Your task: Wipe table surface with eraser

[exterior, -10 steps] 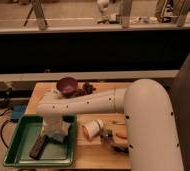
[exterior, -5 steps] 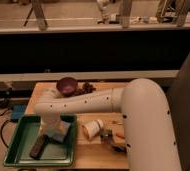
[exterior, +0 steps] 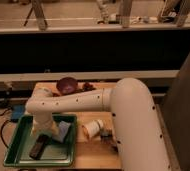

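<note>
The eraser point(exterior: 38, 148), a dark oblong block, lies in the green tray point(exterior: 18, 152) at its front left. My gripper point(exterior: 46, 134) reaches down into the tray just above and to the right of the eraser, at the end of the white arm point(exterior: 73, 101). A blue-grey sponge block point(exterior: 64, 131) lies right of the gripper in the tray. The light tan table surface point(exterior: 95, 150) shows to the right of the tray.
A dark purple bowl point(exterior: 66, 85) stands at the back of the table with small dark items point(exterior: 88, 87) beside it. A white cup point(exterior: 93, 128) lies on its side right of the tray, next to a small object point(exterior: 107, 135). The tray overhangs the table's left side.
The end of the arm has shifted slightly left in the tray, closer to the eraser. The eraser and the other objects have not moved.
</note>
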